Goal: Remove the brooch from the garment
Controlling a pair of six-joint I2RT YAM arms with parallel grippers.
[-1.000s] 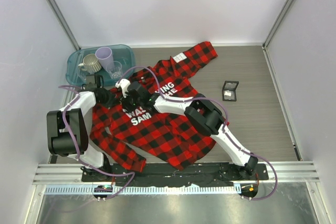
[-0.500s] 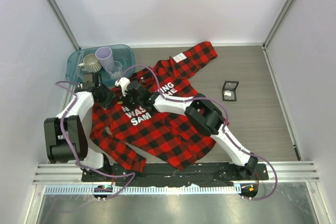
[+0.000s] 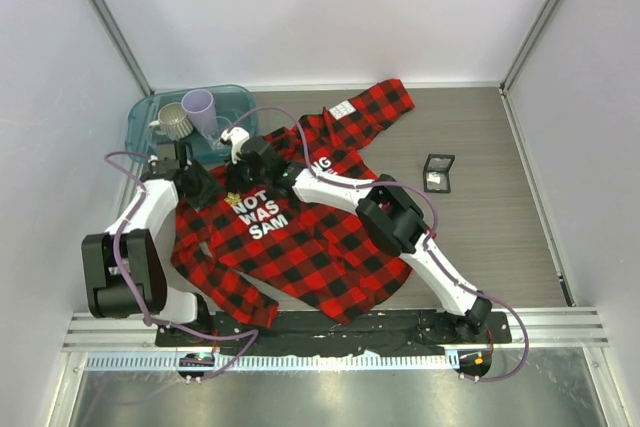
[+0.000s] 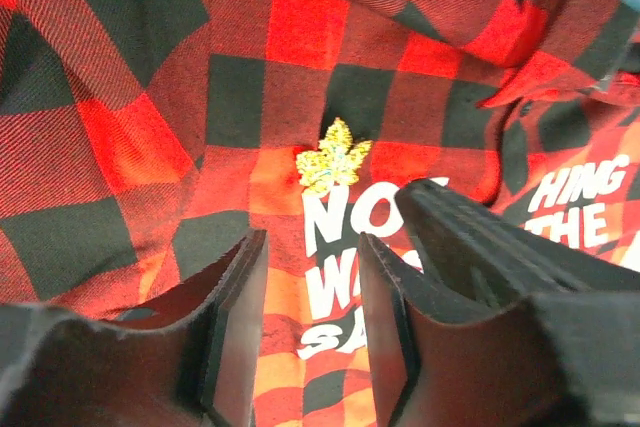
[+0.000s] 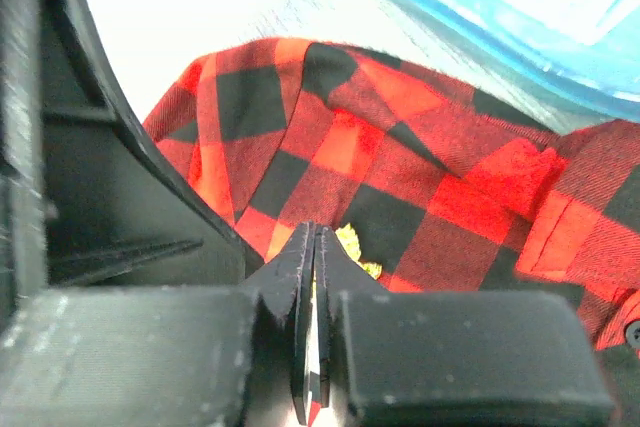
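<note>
The garment, a red-and-black plaid shirt with white lettering, lies spread on the table. The brooch, a small gold leaf-shaped pin, sits on the cloth just above the word "NOT". In the left wrist view the brooch lies flat on the garment, a short way beyond my left gripper, which is open with only cloth under the gap. My right gripper is shut with nothing seen between its pads; the brooch peeks out just past its tips. From above, left gripper is left of the pin and right gripper behind it.
A teal bin at the back left holds a grey mug, a purple cup and a clear glass; its rim is close behind my right gripper. A small black box sits to the shirt's right.
My left gripper opened and rose a little. My right gripper shut and pulled back toward the bin, uncovering the brooch and the word "NOT".
</note>
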